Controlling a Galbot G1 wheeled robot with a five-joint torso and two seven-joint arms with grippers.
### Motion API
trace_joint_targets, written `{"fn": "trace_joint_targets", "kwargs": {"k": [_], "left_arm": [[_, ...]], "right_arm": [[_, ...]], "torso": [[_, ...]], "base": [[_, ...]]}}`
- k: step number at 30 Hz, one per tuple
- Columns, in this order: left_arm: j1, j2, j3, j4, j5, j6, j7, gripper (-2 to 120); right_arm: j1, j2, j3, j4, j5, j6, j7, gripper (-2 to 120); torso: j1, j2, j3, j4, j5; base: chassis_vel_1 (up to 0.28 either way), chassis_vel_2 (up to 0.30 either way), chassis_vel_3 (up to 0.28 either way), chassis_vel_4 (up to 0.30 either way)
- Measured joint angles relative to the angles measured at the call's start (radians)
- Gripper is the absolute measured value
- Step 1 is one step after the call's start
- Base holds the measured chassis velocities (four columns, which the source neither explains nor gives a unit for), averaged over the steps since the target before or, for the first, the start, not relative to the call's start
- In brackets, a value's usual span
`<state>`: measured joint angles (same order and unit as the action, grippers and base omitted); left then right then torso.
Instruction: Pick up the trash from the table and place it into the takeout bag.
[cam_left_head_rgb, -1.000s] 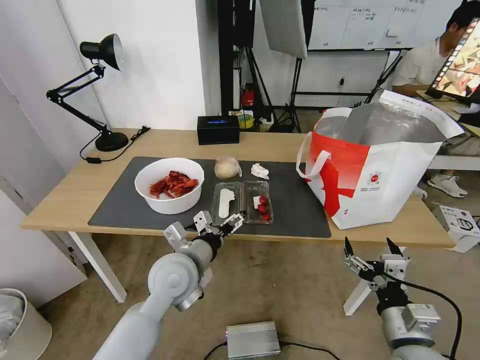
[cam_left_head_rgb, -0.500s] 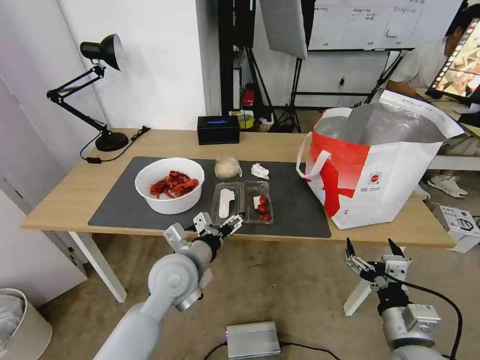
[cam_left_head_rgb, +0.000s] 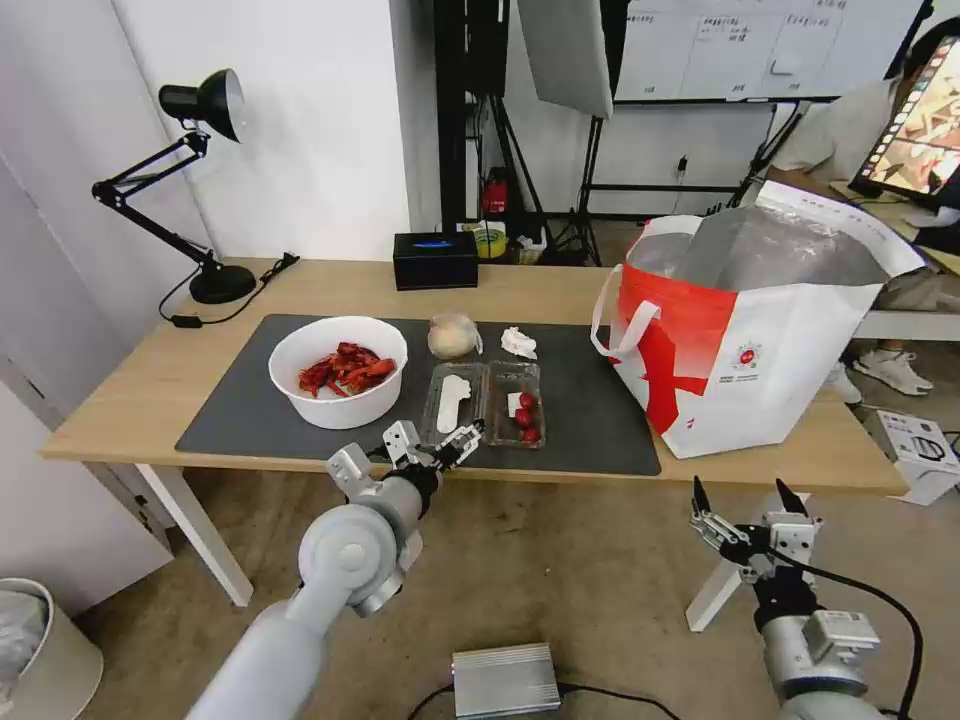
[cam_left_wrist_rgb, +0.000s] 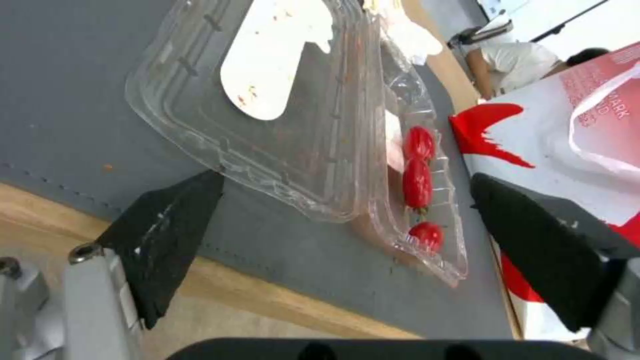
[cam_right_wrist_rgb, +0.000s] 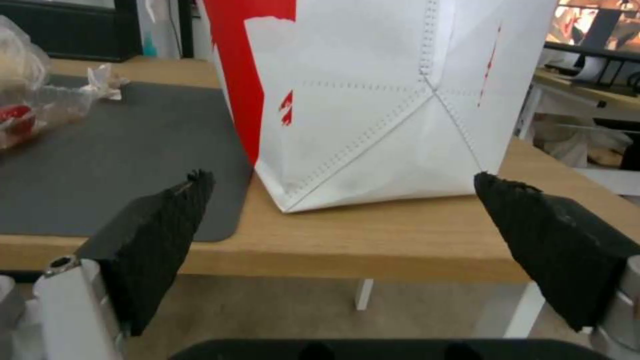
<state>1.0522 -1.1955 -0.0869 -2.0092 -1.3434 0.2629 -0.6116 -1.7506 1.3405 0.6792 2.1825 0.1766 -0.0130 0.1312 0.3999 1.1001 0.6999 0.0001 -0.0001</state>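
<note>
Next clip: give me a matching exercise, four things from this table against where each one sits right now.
Things:
1. white bowl
2. clamshell tray
3. tissue
4. takeout bag

Places:
A. right end of the table, partly off the mat
B. just beyond the open left claw
C. left part of the mat
D. behind the tray, toward the bag

Pairs: 1-C, 2-B, 3-D, 4-A
</note>
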Motion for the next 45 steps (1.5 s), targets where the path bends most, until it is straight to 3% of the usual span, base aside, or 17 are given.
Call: {"fn": "trace_joint_targets", "kwargs": {"k": [35,45], "left_arm": [[0.008,-0.024,0.054,0.075,0.239,-0.189,0.295,100],[0.002,0.004,0.094,0.098,0.407,-0.238,0.471,100]], "right_arm": [[0.016,0.011,-0.007,-0.046,0.000,0.021,-0.005,95],[0.025,0.018,-0.023,-0.051,0.000,0.022,-0.006,95]], "torso": [[0.000,0.000,0.000,-0.0001,0.0000],[0.000,0.000,0.000,-0.0001,0.0001]], "base": [[0.000,0.000,0.000,0.000],[0.000,0.000,0.000,0.000]]}}
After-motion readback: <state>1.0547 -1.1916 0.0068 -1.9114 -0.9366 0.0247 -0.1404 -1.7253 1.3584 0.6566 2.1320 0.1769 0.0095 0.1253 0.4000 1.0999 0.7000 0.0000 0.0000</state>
